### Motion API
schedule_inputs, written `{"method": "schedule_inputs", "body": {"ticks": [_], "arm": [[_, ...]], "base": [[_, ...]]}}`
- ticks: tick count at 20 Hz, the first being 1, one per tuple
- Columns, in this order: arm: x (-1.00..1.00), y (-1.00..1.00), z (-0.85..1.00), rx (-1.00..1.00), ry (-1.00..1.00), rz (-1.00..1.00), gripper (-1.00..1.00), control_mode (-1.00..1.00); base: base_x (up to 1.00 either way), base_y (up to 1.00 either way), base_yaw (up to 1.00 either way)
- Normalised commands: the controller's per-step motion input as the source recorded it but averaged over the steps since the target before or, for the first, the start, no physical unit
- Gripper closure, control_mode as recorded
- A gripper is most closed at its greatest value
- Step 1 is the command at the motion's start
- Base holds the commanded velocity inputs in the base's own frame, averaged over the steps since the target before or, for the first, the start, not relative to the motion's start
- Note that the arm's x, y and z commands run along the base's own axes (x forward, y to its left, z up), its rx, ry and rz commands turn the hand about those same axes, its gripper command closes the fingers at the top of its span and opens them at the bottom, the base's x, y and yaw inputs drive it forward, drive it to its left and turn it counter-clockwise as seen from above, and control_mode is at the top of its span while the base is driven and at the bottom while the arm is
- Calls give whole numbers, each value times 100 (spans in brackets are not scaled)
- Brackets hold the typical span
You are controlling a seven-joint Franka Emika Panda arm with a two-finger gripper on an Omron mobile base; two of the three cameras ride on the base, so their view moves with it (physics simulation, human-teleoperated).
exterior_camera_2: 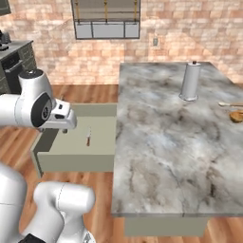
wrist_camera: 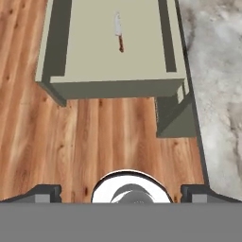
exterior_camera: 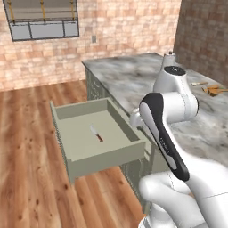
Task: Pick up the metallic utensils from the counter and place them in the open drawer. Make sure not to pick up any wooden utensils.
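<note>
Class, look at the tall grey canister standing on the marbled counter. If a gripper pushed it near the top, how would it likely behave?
The canister stands tall on a narrow flared base, so a high push would probably tip it. Once down, its round body would likely roll across the flat counter. Its smooth, uniform sides suggest a rigid, possibly slippery surface.

The 2 base views flank the arm, sharing the drawer point(exterior_camera: 73, 153) and counter point(exterior_camera_2: 161, 142); the hand view looks down on the drawer's front.
</note>
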Motion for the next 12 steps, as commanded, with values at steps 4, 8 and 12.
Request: {"method": "schedule_inputs", "body": {"ticks": [4,8,12], "arm": [[0,0,0,0,0,0,-100,100],[0,0,0,0,0,0,-100,100],[0,0,0,0,0,0,-100,100]], "base": [[-100,-44,-24],[-100,-53,-26],[-94,-60,-26]]}}
